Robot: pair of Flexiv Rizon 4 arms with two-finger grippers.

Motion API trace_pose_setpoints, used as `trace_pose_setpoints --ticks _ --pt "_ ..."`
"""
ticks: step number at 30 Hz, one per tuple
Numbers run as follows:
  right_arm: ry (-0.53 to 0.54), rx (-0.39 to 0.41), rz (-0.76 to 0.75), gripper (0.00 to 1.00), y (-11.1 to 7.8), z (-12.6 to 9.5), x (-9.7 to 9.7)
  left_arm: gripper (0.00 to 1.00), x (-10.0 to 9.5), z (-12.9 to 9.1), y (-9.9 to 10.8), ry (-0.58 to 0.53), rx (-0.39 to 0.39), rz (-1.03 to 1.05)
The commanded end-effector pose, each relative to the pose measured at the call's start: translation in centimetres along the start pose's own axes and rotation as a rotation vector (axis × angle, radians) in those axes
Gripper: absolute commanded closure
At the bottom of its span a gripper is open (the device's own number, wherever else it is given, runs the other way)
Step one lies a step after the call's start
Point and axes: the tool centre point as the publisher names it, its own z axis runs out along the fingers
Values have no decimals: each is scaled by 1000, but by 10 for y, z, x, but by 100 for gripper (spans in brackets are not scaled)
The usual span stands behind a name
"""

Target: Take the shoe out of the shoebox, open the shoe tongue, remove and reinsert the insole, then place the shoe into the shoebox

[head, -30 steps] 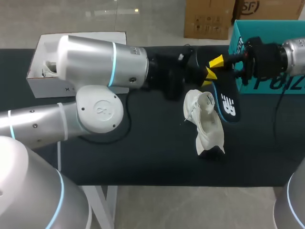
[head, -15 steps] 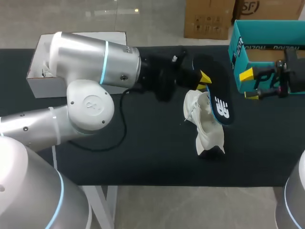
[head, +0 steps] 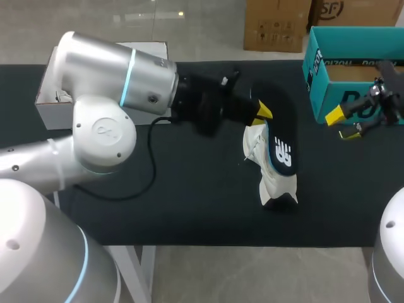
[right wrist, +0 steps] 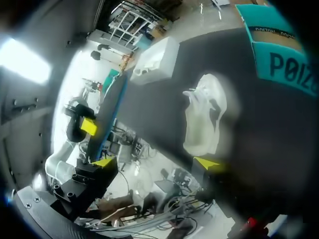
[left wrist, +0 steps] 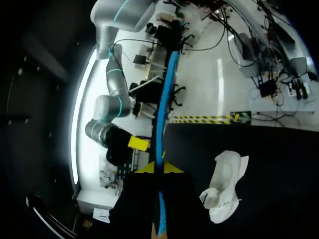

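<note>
Two grippers in play from overhead. Left gripper (head: 260,112) clamped on the dark insole (head: 281,142) near one end, the free end hanging over the white shoe (head: 273,170); hard to say whether touching. Shoe slumped on the black table (head: 189,208), out of the teal shoebox (head: 314,69) at the far right. Right gripper (head: 343,125) spread wide, holding nothing, just in front of that shoebox and well apart from the shoe.

Now along the left wrist: insole (left wrist: 158,124) edge-on, a thin blue-rimmed blade pinched between the yellow tips of the left gripper (left wrist: 160,168). Shoe (left wrist: 227,186) off to one side of it, crumpled and soft-looking.

Over to the right wrist: right gripper (right wrist: 155,163) gaping, shoe (right wrist: 203,119) ahead of it, pale, floppy, collar caved in. Shoebox (right wrist: 284,55) beyond.

Risk from here, as a judgement: nothing steadying the shoe, so pushing the insole in likely to shove it across the table, or to fold the insole at the mouth. Narrow pinch on a bendy edge, too, easily twisted loose.
</note>
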Motion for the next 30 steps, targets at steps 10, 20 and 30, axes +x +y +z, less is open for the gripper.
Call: trace_pose_setpoints --ticks 10,20,30 --pt "-250 95 -209 0 -44 -49 -14 100 -5 -7 -8 44 47 -12" --pt "-238 93 -197 0 -44 -46 -15 100 -4 0 -14 103 103 -22" --pt "-238 93 -197 0 -44 -46 -15 100 -4 0 -14 103 103 -22"
